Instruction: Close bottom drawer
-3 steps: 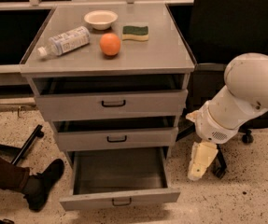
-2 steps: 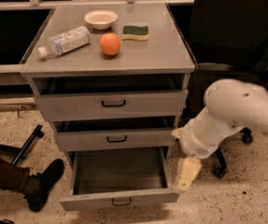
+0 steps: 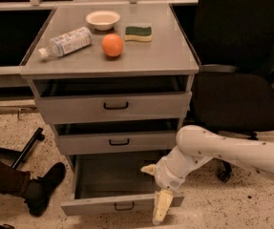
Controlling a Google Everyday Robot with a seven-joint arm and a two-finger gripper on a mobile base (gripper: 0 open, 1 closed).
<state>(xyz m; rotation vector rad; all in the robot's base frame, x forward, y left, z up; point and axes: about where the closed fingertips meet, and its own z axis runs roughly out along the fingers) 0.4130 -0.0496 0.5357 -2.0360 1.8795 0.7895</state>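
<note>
The shallow grey metal bottom drawer point(image 3: 96, 206) of the three-tier cabinet point(image 3: 189, 70) stands pulled well out. The white arm's cream two-finger gripper point(image 3: 155, 188) hangs at the drawer's right front corner, spread open and holding nothing, its lower finger point(image 3: 161, 208) crossing the front panel.

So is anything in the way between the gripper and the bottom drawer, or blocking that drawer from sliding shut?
Nothing visible does. The gripper is at the front right corner of the bottom drawer, its inside looks empty, and the shoe lies off to its left, outside the path into the cabinet.
</note>
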